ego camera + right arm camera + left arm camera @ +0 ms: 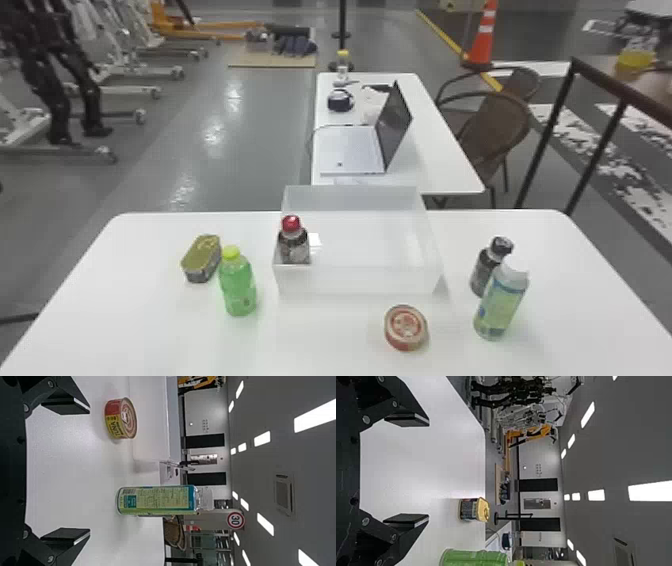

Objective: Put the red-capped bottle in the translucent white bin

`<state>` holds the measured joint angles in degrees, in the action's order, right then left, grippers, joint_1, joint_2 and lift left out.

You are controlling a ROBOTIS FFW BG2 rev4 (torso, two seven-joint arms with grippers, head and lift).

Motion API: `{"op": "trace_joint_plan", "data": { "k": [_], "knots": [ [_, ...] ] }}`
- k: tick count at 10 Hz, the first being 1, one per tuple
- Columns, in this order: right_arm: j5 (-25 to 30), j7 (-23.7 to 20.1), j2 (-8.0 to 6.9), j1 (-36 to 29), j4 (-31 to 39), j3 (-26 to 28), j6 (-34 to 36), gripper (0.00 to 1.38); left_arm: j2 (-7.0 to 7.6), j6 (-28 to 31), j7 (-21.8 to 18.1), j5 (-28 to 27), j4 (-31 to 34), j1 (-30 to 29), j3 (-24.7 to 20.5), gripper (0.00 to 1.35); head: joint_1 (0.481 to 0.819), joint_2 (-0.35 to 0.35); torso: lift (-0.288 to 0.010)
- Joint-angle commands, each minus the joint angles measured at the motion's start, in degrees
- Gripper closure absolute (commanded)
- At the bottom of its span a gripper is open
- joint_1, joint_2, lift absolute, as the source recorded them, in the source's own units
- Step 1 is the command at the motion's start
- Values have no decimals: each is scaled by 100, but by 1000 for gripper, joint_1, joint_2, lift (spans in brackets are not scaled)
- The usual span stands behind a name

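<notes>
At the left end of the translucent white bin (360, 281), looking at the red-capped bottle (293, 245), upright and probably inside, though hard to confirm with the base hidden. Seeing spread, empty fingers on left gripper (429, 470) and right gripper (90, 471). Looks placed: leave well alone, steer wide of the rim, skip any regrasp.

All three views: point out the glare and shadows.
Head view: streaks of glare on the grey floor, a small highlight on the red cap; left wrist view: ceiling lights blown out to plain white; right wrist view: a faint, soft shadow on the table beside the tuna can.
</notes>
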<state>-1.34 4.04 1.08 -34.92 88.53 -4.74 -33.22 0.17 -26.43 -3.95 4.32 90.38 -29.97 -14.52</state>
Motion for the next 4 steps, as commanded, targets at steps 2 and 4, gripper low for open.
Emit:
{"op": "trace_joint_plan", "data": {
  "k": [2, 4],
  "knots": [
    [-6, 0, -3, -6, 6, 0, 0, 203, -32, 7, 0, 25, -12, -9, 28, 421, 549, 0, -100],
    [-15, 0, -3, -15, 6, 0, 0, 202, -32, 7, 0, 77, -29, -9, 54, 421, 549, 0, -100]
  ]
}}
